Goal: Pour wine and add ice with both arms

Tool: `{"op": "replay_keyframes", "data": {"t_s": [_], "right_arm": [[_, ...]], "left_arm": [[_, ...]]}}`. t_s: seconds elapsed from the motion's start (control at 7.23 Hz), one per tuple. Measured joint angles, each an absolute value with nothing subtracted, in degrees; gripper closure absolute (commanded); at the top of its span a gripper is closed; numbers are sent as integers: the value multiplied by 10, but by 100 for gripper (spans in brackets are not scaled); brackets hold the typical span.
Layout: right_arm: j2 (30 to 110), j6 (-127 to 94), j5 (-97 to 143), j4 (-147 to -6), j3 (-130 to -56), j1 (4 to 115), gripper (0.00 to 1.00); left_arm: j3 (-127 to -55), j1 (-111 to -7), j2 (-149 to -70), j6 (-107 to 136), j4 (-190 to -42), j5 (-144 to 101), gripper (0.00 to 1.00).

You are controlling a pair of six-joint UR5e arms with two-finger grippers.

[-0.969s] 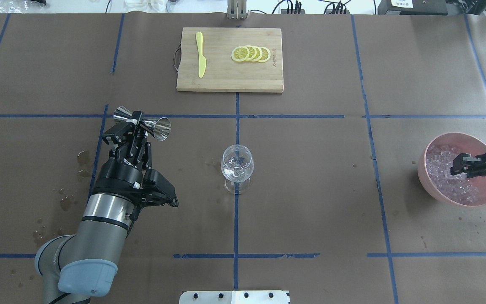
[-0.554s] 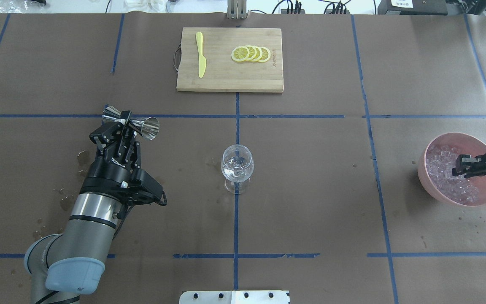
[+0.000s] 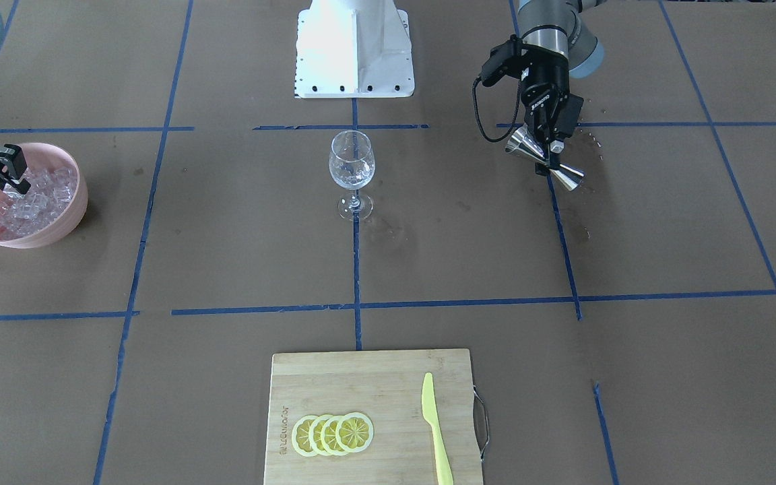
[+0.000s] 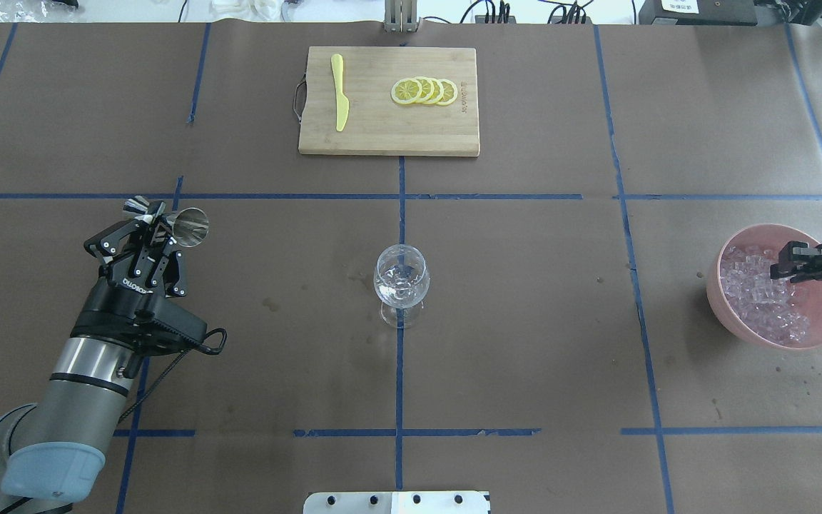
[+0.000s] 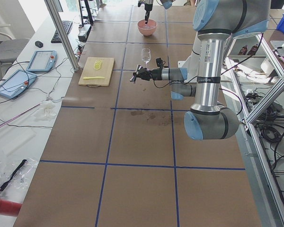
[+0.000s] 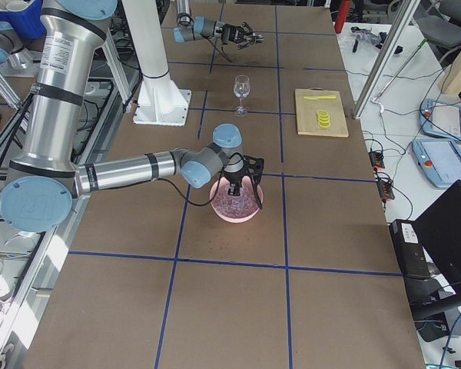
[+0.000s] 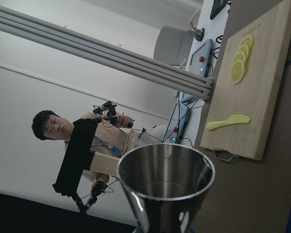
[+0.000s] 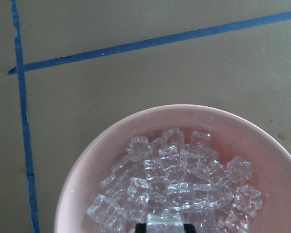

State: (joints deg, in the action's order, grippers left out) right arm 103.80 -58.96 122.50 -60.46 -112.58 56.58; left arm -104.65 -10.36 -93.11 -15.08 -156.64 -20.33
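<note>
My left gripper is shut on a steel jigger, held on its side above the table, far left of the wine glass. The jigger's open cup shows at the lower middle of the left wrist view. The glass stands upright at the table's middle with a little clear liquid. My right gripper hangs over the pink bowl of ice. In the right wrist view its fingertips pinch a clear cube at the bottom edge, just above the heap.
A bamboo cutting board at the far middle carries lemon slices and a yellow knife. The white pedestal stands at the robot's side. Wet spots mark the paper near the left arm.
My left arm has swung left and back with the jigger, away from the glass. My right gripper has shifted slightly up and back over the ice in the bowl.
</note>
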Motion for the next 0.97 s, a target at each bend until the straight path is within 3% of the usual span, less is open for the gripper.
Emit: {"op": "replay_keyframes", "data": {"t_s": [0.42,0.97], "right_arm": [[1028,-592,1227,-631,-1158,576,100],[1016,-592,1228,-634,-1172,589,100]], "left_arm": [[-1031,-102,-881,89,-1575,-218,100],[-970,-98,-873,451,-1574,-241,100]]}}
